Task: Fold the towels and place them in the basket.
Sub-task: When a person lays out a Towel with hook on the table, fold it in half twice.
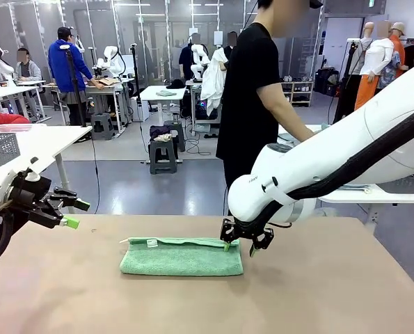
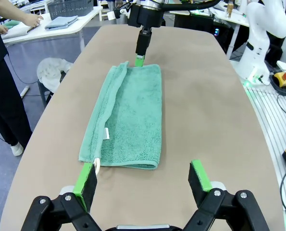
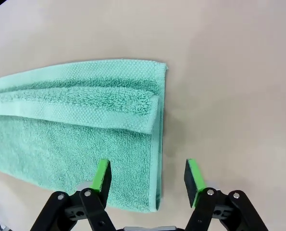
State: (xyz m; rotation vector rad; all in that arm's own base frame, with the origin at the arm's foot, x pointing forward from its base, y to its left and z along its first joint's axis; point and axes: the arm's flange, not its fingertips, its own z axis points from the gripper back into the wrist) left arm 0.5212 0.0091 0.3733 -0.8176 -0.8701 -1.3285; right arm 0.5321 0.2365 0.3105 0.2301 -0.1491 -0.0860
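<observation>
**Folded towel with both grippers at its ends.** A green towel [image 1: 182,256], folded into a long strip, lies flat near the middle of the brown table [image 1: 332,299], with its long side running across the front view. The right gripper [image 1: 239,245] stands low at the towel's right end, its jaws apart and holding nothing. In the right wrist view, one green pad [image 3: 103,173] hangs over the towel's corner and the other over bare table, with the short hemmed edge between them. The left gripper [image 1: 71,212] hovers beyond the towel's left end, near the table's edge, with its jaws spread wide and empty. In the left wrist view its fingers [image 2: 86,179] frame the towel's near end and stay clear of it. A person [image 1: 252,90] in a black shirt stands at the far side, one hand [image 2: 34,20] on a white side table [image 2: 46,32]. That table carries a dark mesh basket [image 2: 68,7] with a folded grey-blue towel [image 2: 61,22] just beside it.
</observation>
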